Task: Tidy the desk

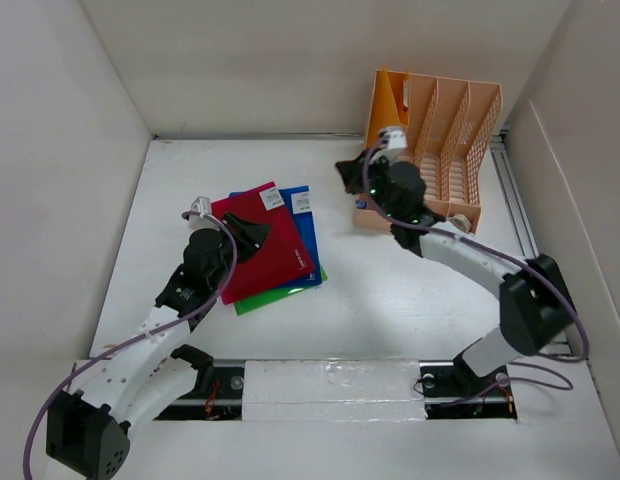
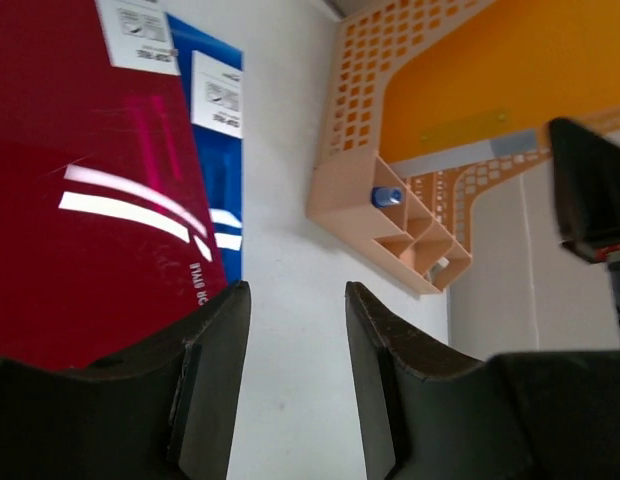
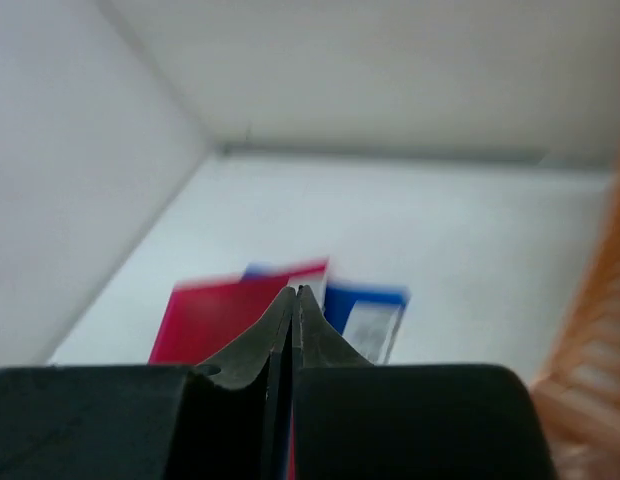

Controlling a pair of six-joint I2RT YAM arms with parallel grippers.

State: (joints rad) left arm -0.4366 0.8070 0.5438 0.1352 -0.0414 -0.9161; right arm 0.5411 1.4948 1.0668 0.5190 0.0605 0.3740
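**Nothing held on either side**

The white table (image 1: 410, 300) lies flat between white walls, its taped rail (image 1: 330, 378) running left to right along the near edge (its long axis I cannot tell). The left claw (image 2: 295, 300) stands narrowly parted over the red folder (image 1: 285, 250), empty. The right claw (image 3: 293, 295) is pressed closed, empty, near the peach file rack (image 1: 450, 130).

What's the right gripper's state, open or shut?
Shut. In the wrist view the right gripper's fingers press together with no gap, and nothing shows between them.
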